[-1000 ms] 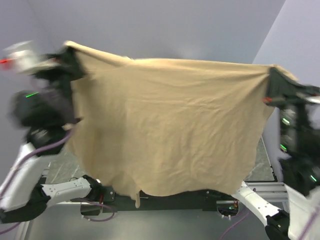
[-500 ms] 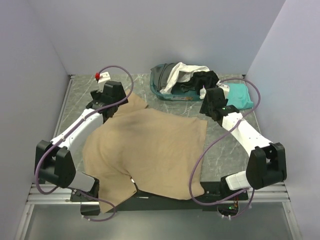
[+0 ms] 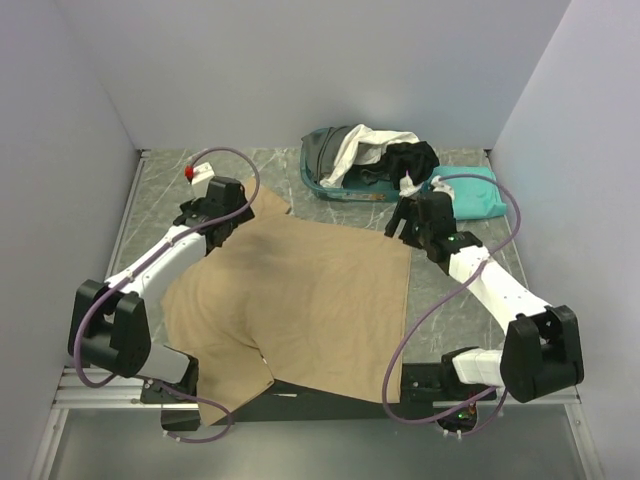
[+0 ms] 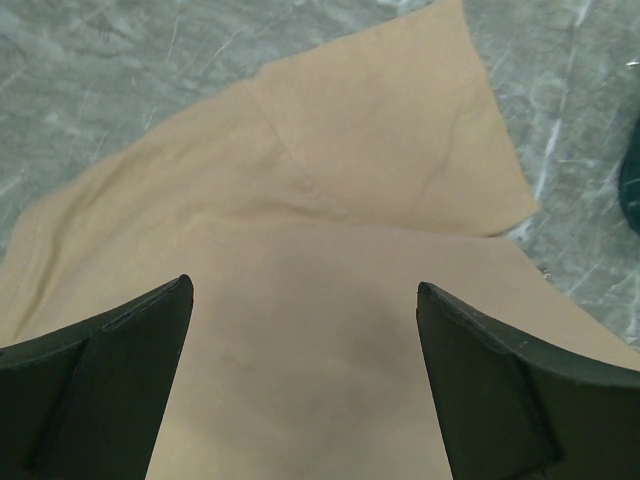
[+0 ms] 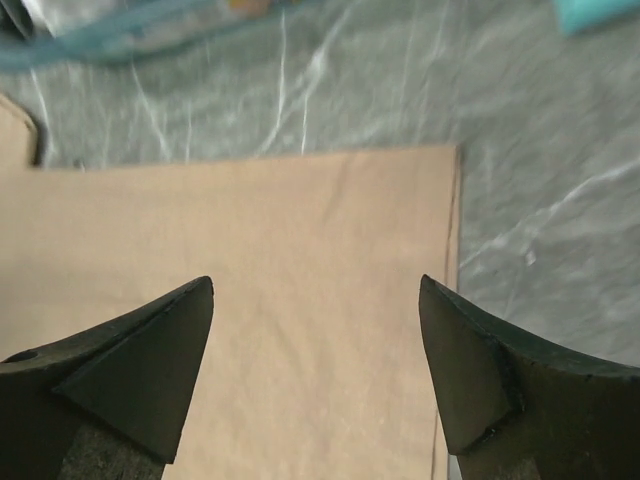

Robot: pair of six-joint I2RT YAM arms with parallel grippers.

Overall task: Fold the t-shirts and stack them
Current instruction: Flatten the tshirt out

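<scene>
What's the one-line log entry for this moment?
tan shirt: spread out | left gripper: open above it | right gripper: open above it

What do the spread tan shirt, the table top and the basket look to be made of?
Tan t-shirt: soft matte knit cloth, likely cotton; it lies limp, faintly wrinkled, with a stitched sleeve seam.
Table top: hard, grey-green with white veins; marble or a printed imitation.
Basket: teal, seemingly rigid plastic; its rim keeps a smooth, even curve.

Bright even light, faint shadow on tan t-shirt, right wrist view's top edge perhaps motion-blurred.
</scene>
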